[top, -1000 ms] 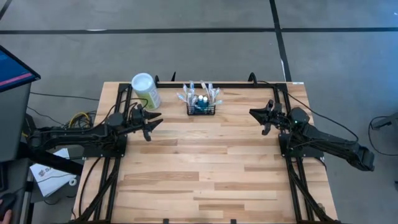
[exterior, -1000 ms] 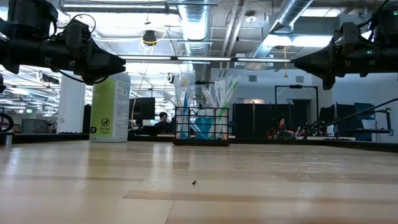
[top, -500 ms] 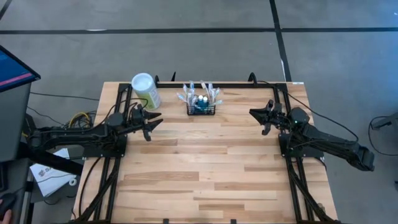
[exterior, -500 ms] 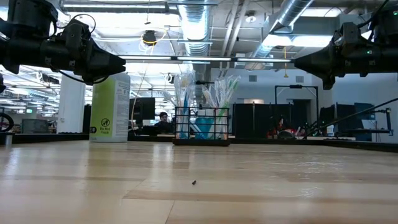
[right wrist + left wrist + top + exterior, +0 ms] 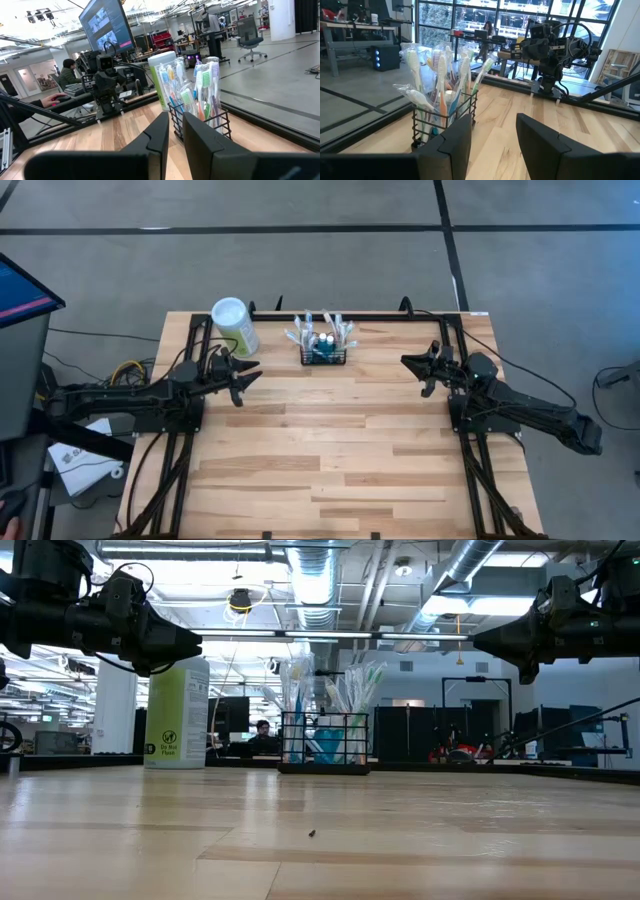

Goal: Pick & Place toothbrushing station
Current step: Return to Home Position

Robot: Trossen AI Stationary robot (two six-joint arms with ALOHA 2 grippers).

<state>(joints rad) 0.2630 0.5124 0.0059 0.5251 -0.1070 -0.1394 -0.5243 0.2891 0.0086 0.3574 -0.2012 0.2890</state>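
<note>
The toothbrushing station (image 5: 323, 358) sits at the table's (image 5: 330, 450) 12 o'clock, just inside the far edge. It is a small black wire basket with an open top, and its long side runs from 9 to 3 o'clock along that edge. It stands upright and square on the wood. It is packed with toothbrushes (image 5: 320, 332), most in clear wrappers, which fan out above the rim with white, green and blue heads. None lies loose on the boards, so the loading looks finished.

The pale-green cylinder (image 5: 233, 325) with the white lid stands apart from the basket at its 9 to 10 o'clock.

The left gripper (image 5: 244, 385) hangs above the table with nothing in it, and its fingers are clearly apart. From it the basket lies between 2 and 3 o'clock. The right gripper (image 5: 412, 373) is also raised and empty, its fingers parted by a narrower gap, and the basket lies between 9 and 10 o'clock from it. The left is slightly the nearer, and both point roughly inward across the table, with the basket ahead and off to one side in each wrist view.

Each retreat to rest probably runs back along that arm's own side, away from the bristling brush heads. The left arm has the cylinder close by at its 12 o'clock to mind.
</note>
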